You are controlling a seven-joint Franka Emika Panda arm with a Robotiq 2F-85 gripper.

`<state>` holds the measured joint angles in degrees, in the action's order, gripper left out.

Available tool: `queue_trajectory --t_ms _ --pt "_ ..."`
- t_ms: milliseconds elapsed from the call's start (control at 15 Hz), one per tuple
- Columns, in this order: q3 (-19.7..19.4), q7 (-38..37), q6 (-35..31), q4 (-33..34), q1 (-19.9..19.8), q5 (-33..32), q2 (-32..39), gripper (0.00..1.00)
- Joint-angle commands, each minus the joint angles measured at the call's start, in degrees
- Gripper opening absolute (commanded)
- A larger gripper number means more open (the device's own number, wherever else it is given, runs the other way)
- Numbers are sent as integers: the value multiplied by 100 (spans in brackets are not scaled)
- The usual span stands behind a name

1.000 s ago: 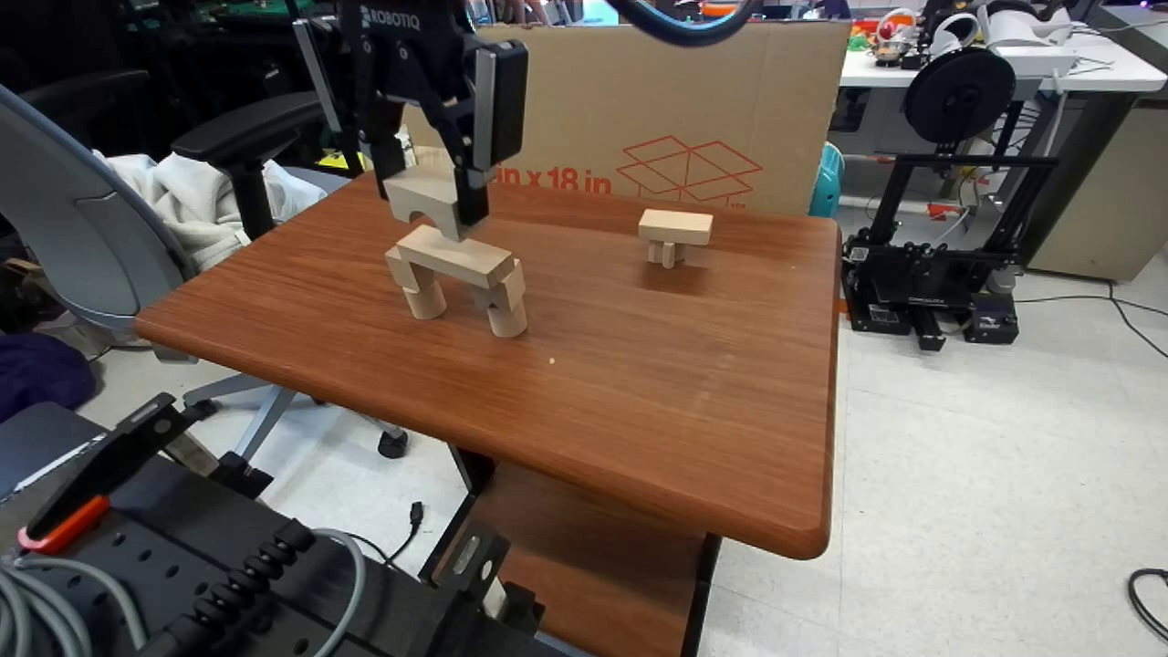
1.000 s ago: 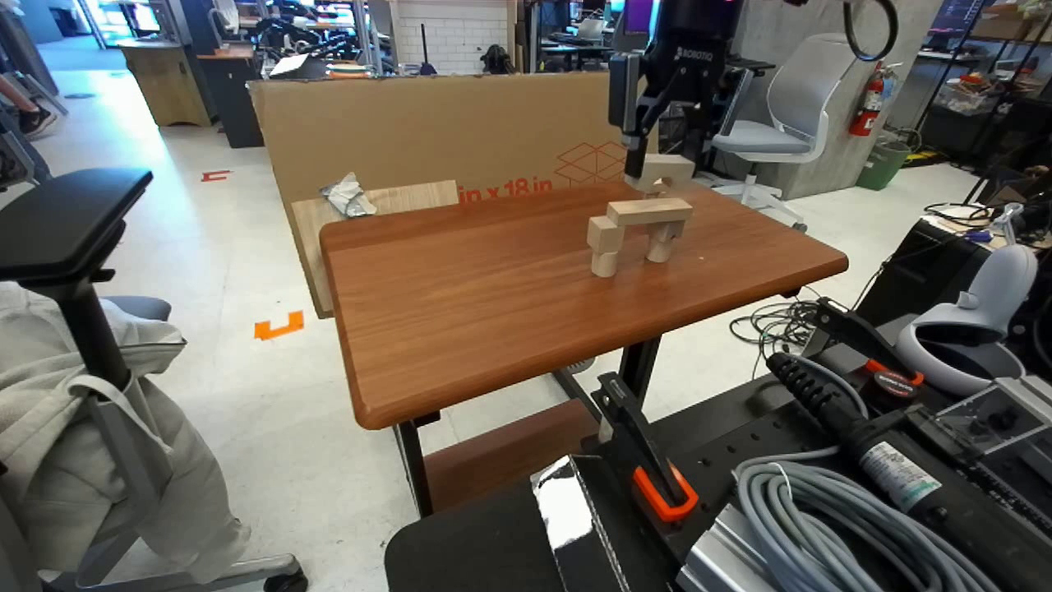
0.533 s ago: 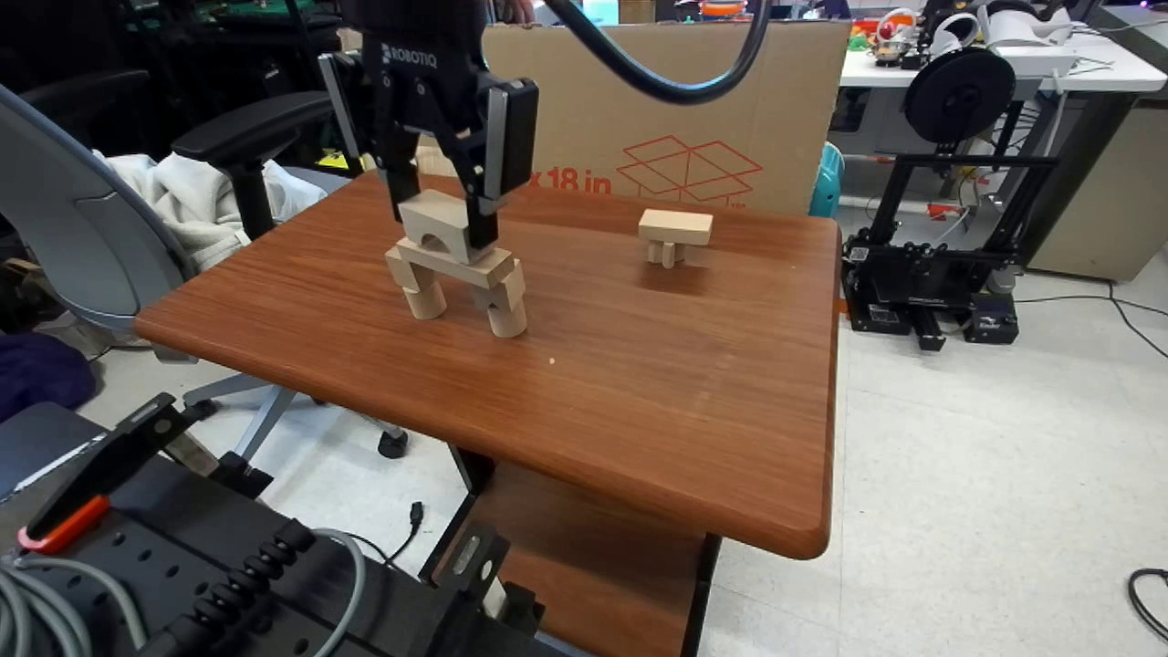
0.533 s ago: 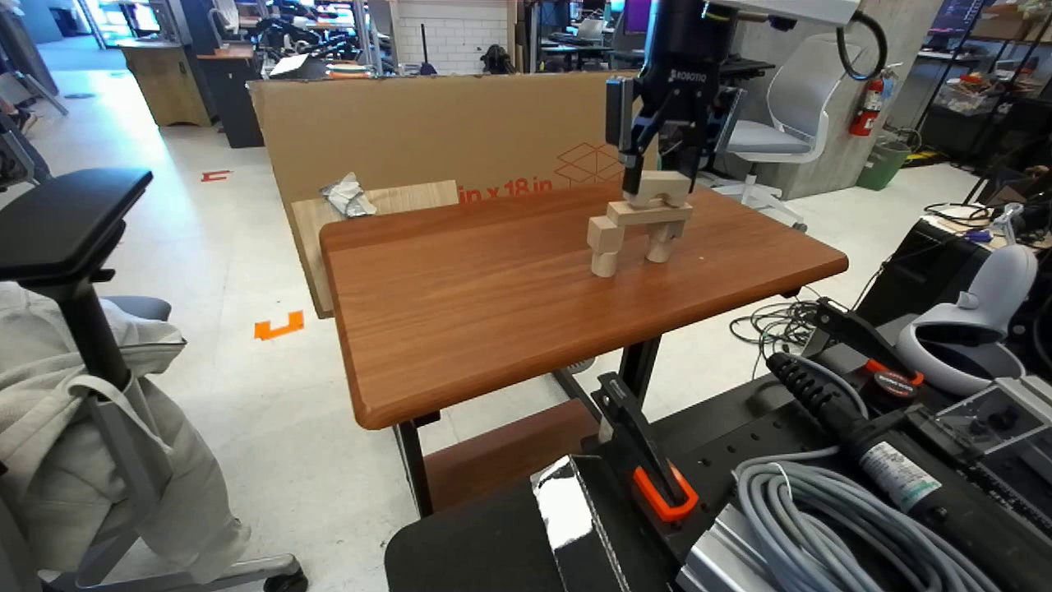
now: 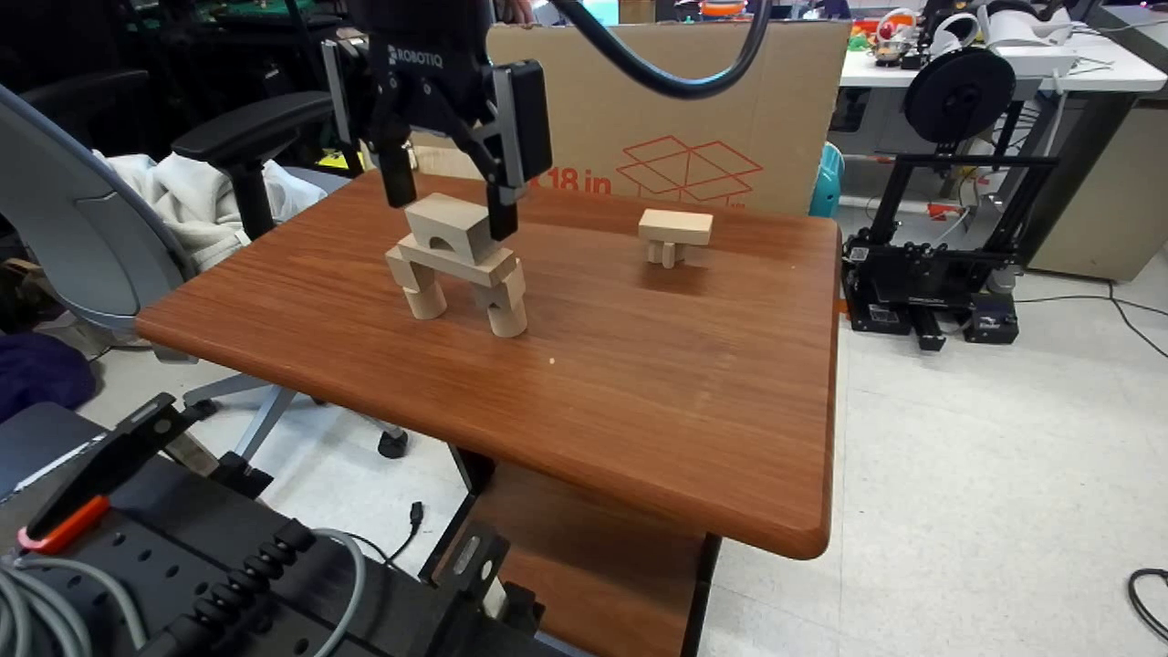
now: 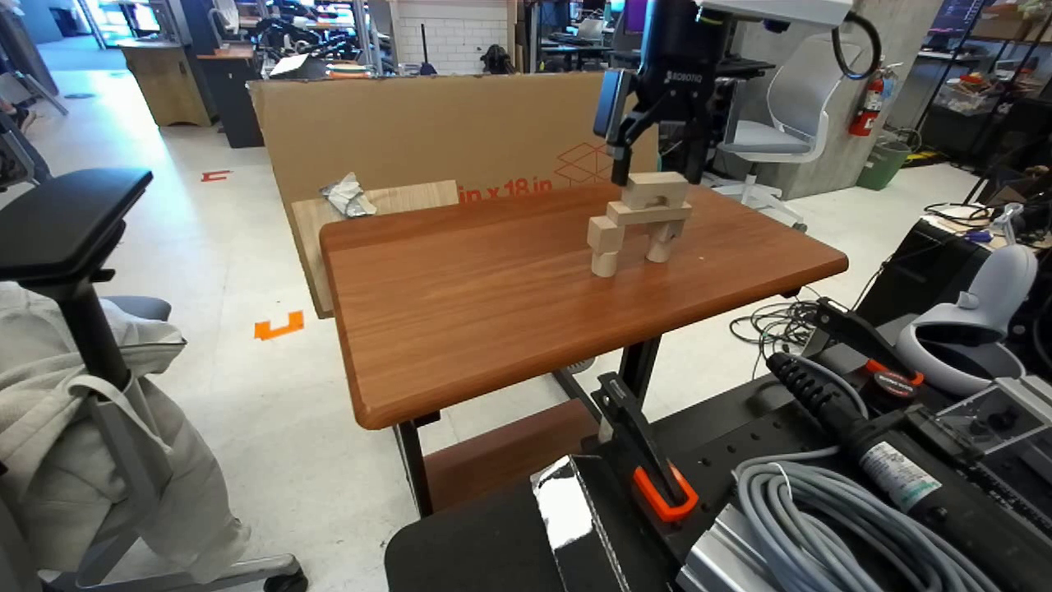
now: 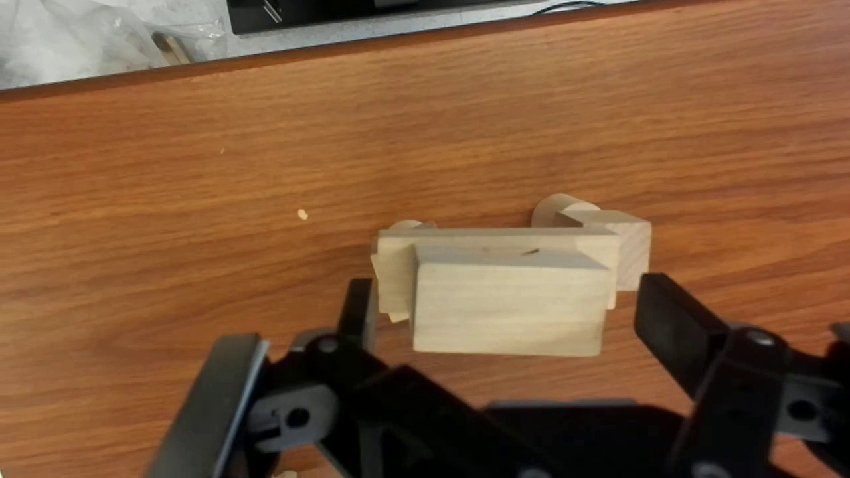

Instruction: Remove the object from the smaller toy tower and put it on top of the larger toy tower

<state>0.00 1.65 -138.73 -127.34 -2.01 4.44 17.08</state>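
Note:
The object [image 5: 449, 224], a light-wood arch block, rests on the long slab of the larger toy tower [image 5: 456, 262]. In both exterior views it sits upright, its arch cut-out against the slab. My gripper [image 5: 452, 212] straddles the block from above with its jaws open. The wrist view shows a gap between the object [image 7: 508, 309] and the fingers [image 7: 671, 325] on either side. Farther back on the table stands the smaller toy tower [image 5: 675, 228], a flat piece on short legs; it does not show in the wrist view.
The brown wooden table [image 5: 639, 383] carries both towers. Behind it stands a large cardboard sheet [image 6: 460, 123]. A grey office chair [image 5: 91, 219] is close to one table edge, and a black clamp [image 6: 641, 444] with an orange handle sits on the dark surface in front.
My gripper came down with the object and set it on the larger tower's slab. Its fingers then spread apart and let go of the block. The smaller tower has not moved.

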Motion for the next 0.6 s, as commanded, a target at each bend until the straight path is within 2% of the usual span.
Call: queue_trajectory --t_ms 0,267,400,467,533 --pt "-11 14 56 -250 59 -173 -415 100" --pt "56 450 1230 -190 -14 -87 -955 100" --pt "-10 589 1669 -246 -13 -245 -1266 100" --pt "7 393 1315 -62 31 -112 -838 100" --pt "-5 447 1489 -74 29 -140 -986 100"
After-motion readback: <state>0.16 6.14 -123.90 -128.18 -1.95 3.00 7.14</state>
